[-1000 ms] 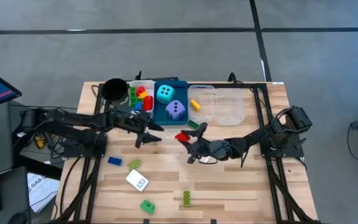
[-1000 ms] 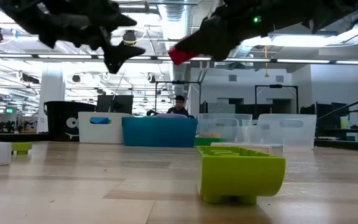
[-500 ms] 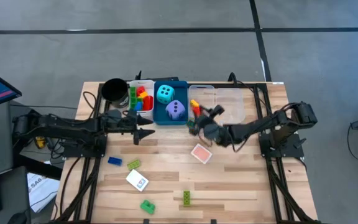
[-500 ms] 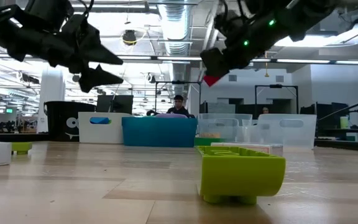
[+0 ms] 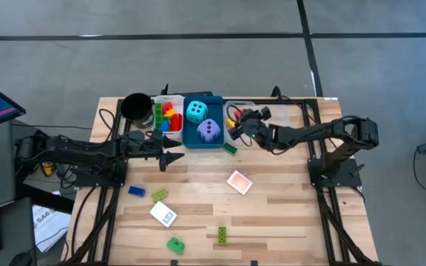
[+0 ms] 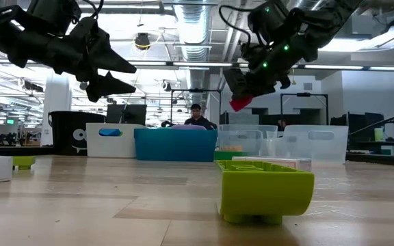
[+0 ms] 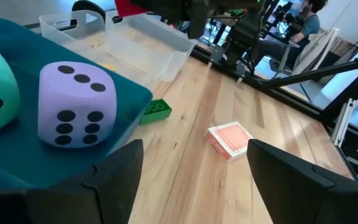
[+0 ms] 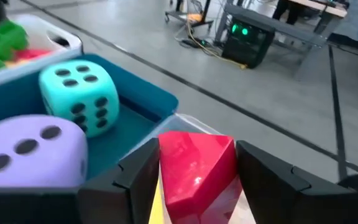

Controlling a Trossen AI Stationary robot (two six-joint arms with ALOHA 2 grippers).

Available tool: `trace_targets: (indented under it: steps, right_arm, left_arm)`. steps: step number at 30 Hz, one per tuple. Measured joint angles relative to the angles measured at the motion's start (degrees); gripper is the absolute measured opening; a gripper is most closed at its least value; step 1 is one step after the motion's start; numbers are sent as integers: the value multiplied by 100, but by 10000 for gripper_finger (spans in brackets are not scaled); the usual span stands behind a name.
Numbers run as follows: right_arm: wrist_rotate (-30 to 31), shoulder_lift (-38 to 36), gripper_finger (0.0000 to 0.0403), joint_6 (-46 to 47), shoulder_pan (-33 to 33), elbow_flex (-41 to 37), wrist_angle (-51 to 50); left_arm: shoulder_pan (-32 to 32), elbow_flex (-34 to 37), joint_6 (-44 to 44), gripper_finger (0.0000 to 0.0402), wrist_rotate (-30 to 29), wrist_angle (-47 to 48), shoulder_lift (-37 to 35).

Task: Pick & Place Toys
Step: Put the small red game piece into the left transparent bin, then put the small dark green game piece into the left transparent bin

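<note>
My right gripper point(image 5: 239, 127) is shut on a red brick point(image 8: 197, 168), held in the air over the left clear tray point(image 5: 244, 111), beside the blue tray point(image 5: 214, 101); the brick also shows in the low view point(image 6: 239, 102). The blue tray holds a cyan die point(image 5: 196, 111) and a purple die point(image 5: 209, 131). My left gripper point(image 5: 174, 157) is open and empty, above the table in front of the white tray point(image 5: 170, 99) of bricks. A pink card point(image 5: 238, 181) and a green brick point(image 5: 230, 148) lie on the table. My right gripper pinches the red brick between its two fingers point(image 8: 135, 180), one on each of two opposite sides point(image 8: 166, 168). The brick is lifted clear, well above the trays.
A black cup point(image 5: 134, 106) stands far left. A blue brick point(image 5: 136, 191), a green brick point(image 5: 159, 195), a white card point(image 5: 163, 214), another green brick point(image 5: 175, 244) and a lime brick point(image 5: 221, 235) lie on the near half. A second clear tray point(image 5: 276, 127) stands to the right.
My right gripper has carried the red brick from over the table's middle toward the far edge, to above the left clear tray, uncovering the pink card. My left gripper has drawn back a little toward the left edge and lowered, staying open.
</note>
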State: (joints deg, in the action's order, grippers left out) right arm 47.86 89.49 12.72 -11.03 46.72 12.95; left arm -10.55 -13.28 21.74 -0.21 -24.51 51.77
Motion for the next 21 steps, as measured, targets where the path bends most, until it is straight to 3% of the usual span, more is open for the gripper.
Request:
trace_targets:
  steps: [9, 15, 21]
  right_arm:
    - [-53, 2, 226, 533, -112, 0, -641]
    - [-777, 2, 248, 537, -94, 0, -658]
    - [-887, 2, 250, 343, 263, 0, -672]
  left_arm:
    - [0, 0, 13, 280, -2, 4, 2]
    - [0, 0, 13, 281, -4, 7, 2]
    - [2, 0, 9, 281, -2, 9, 2]
